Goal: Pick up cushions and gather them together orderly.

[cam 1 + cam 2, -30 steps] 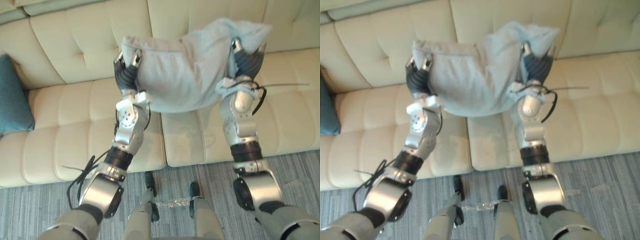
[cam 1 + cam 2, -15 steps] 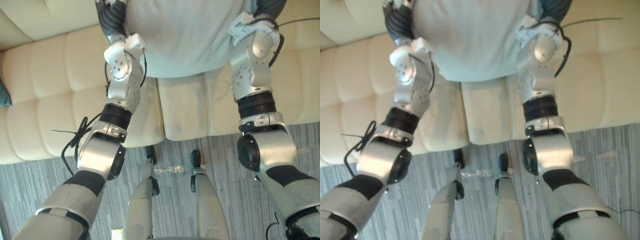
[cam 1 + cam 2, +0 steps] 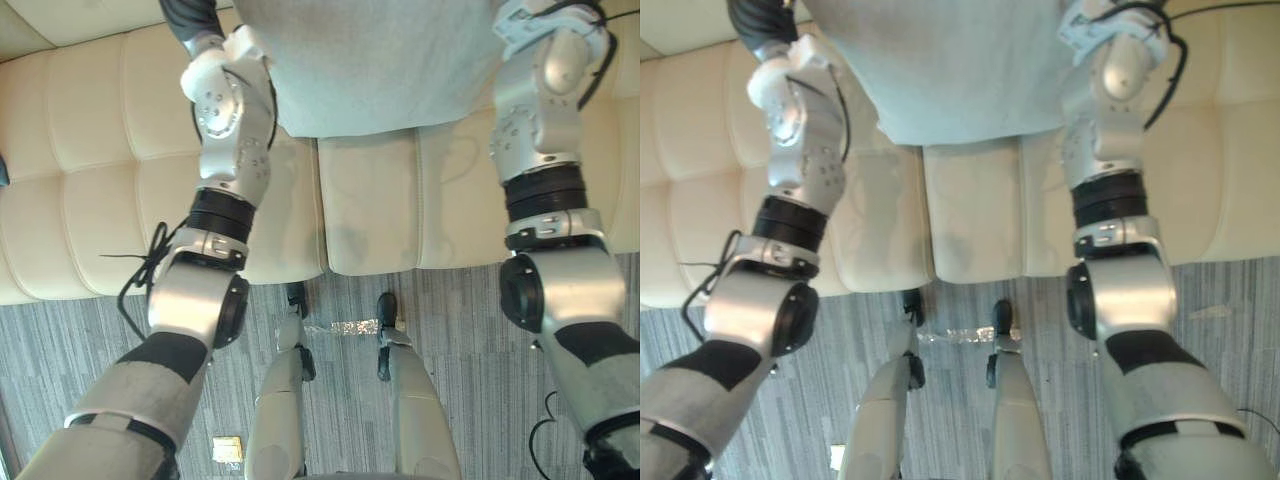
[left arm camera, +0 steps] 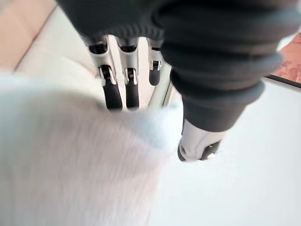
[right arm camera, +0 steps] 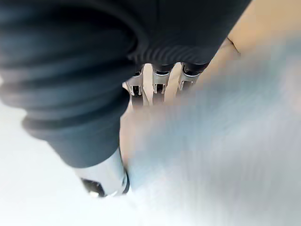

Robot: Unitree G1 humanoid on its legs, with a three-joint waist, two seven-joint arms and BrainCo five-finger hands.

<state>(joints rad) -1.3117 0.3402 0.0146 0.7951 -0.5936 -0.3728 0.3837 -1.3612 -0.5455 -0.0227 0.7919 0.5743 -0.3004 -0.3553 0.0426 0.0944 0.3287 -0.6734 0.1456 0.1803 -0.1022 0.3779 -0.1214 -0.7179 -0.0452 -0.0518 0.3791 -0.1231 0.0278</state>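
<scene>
Pale grey-blue cushion: lifted clear of the seats of the cream sofa, hanging between the two raised arms at the upper edge of the head views, lower edge sagging above the seam between two seat pads.

Left robot hand: on the cushion's left corner. Wrist view shows dark-tipped fingers laid against the far side of the fabric and the thumb on the near side, opening to release the corner.

Right robot hand: on the cushion's right side. Fingers pass behind the fabric and the thumb sits on the near side, opening to release the cushion too; fingertips are hidden by the cloth.

Grey striped carpet floor in front of the sofa carries a crumpled clear wrapper.
</scene>
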